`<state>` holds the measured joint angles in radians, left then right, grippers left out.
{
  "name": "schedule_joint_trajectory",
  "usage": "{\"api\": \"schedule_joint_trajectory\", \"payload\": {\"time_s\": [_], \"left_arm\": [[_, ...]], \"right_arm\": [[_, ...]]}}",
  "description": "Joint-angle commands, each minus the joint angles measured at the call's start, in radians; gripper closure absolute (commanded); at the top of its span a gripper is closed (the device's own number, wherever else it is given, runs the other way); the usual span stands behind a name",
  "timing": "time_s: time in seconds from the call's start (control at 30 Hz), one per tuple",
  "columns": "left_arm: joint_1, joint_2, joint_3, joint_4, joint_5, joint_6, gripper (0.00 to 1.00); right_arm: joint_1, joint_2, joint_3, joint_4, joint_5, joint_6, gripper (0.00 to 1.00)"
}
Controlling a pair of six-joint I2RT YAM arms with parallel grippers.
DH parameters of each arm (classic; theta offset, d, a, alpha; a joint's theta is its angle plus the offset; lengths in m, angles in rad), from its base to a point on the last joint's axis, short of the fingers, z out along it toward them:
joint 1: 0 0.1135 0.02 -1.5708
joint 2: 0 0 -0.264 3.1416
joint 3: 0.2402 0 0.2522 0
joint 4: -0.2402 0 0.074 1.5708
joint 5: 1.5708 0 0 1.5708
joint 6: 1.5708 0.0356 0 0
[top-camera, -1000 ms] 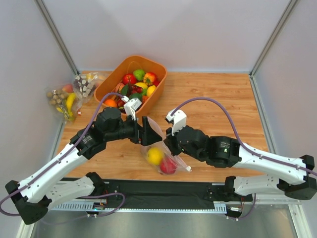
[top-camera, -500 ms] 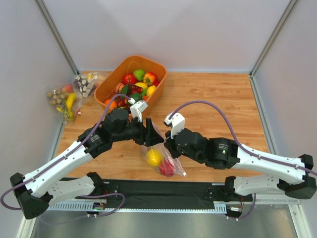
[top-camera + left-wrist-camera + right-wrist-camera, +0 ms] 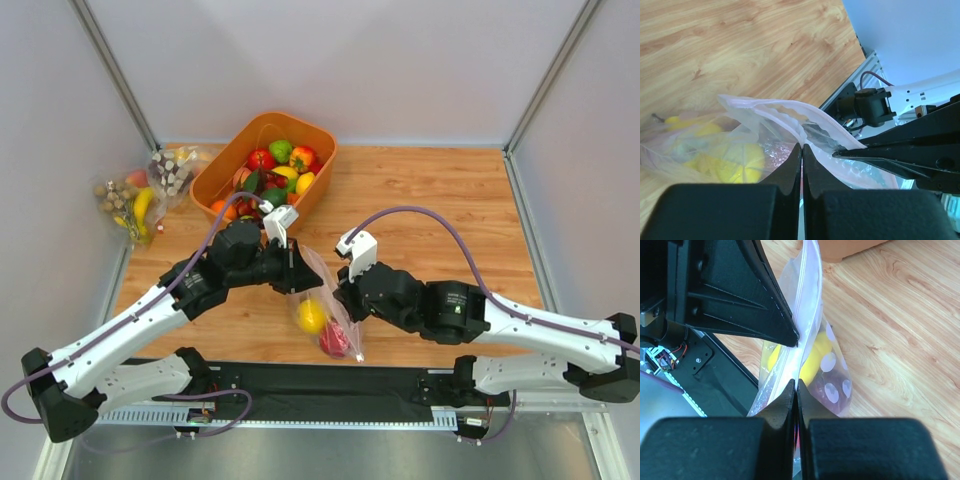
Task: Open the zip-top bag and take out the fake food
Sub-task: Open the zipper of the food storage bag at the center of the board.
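L gripper (image 3: 802, 148) and R gripper (image 3: 796, 385), tips nearly touching over the wood table (image 3: 450, 200), each pinched fully shut on the zip-top bag (image 3: 322, 300) at its mouth, apparently on opposite lips. Fake food (image 3: 312, 316) (yellow and red) sits in the bag just below both grippers' tips.

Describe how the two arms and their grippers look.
The left arm and right arm match: white links, black joints, a purple cable looping along each. The left gripper and right gripper have black tapered fingers, with white camera mounts behind.
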<state>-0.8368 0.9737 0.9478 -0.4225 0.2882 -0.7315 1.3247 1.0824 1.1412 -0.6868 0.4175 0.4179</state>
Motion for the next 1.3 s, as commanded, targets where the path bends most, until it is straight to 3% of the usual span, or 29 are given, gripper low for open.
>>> {"api": "schedule_joint_trajectory", "payload": {"time_s": [0.0,0.2,0.6,0.9,1.13,1.27], "left_arm": [[-0.002,-0.029,-0.014,0.039,-0.004,-0.002,1.0],[-0.001,-0.082,0.006,-0.016,-0.026,0.029,1.0],[0.027,-0.043,0.235,-0.245,-0.02,0.216,1.0],[0.076,-0.067,0.244,-0.363,-0.095,0.302,1.0],[0.076,-0.044,0.08,-0.383,-0.178,0.313,1.0],[0.076,-0.076,0.069,-0.413,-0.245,0.31,1.0]], "right_arm": [[0.008,-0.036,-0.011,0.026,0.026,0.004,1.0],[0.004,-0.071,-0.005,-0.064,0.153,0.041,1.0],[-0.088,-0.235,0.133,-0.258,0.374,-0.011,1.0],[-0.088,-0.268,0.051,-0.234,0.339,0.019,1.0],[-0.087,-0.196,-0.104,-0.108,0.192,0.102,1.0],[-0.087,-0.18,-0.141,-0.033,0.155,0.116,1.0]]}}
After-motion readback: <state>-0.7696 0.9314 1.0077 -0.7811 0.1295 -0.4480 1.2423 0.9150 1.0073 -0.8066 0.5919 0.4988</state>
